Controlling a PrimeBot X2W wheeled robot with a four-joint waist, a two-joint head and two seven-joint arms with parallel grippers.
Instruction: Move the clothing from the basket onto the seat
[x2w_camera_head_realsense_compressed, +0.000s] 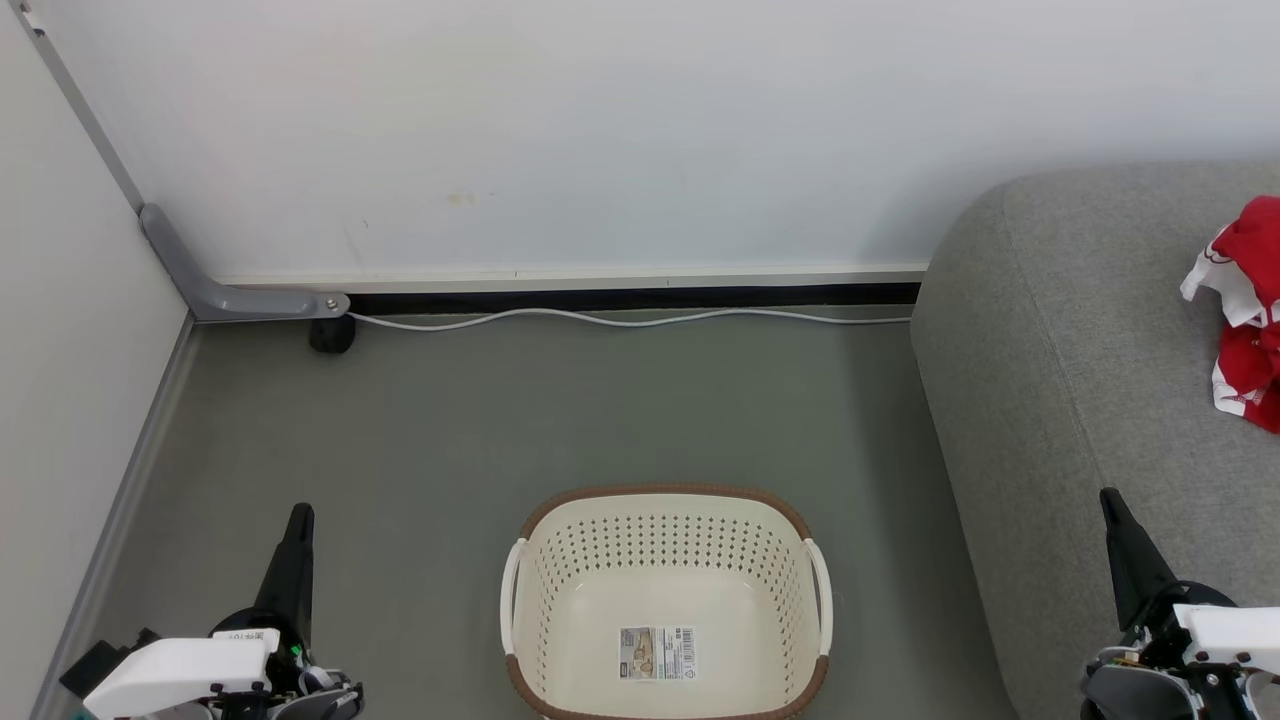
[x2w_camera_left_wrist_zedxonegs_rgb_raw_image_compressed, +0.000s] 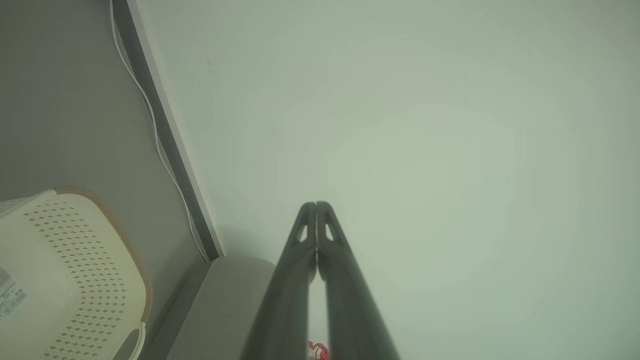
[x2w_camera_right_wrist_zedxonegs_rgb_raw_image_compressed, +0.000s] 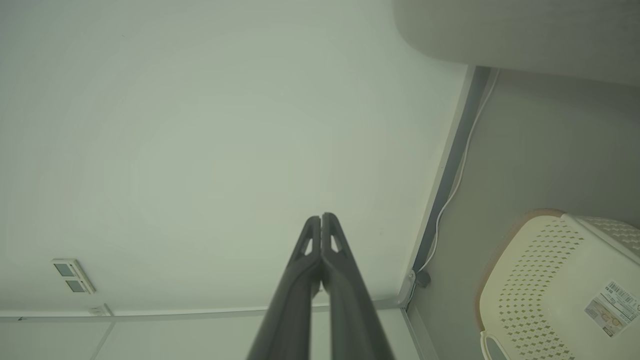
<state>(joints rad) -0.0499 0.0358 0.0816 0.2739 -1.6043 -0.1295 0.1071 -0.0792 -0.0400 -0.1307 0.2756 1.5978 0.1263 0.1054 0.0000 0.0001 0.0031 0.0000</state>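
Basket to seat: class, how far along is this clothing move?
Done: the basket shows just its barcode sticker, and the red clothing lies on the grey seat. In hand: nothing; the left gripper and right gripper are shut and hold nothing. Left: no garment visible remains to move.

You're in a bare mock-up room — grey couch (x2w_camera_head_realsense_compressed: 1080, 380), plain white wall (x2w_camera_head_realsense_compressed: 600, 130) behind it, loose cable (x2w_camera_head_realsense_compressed: 620, 319) running off its left.
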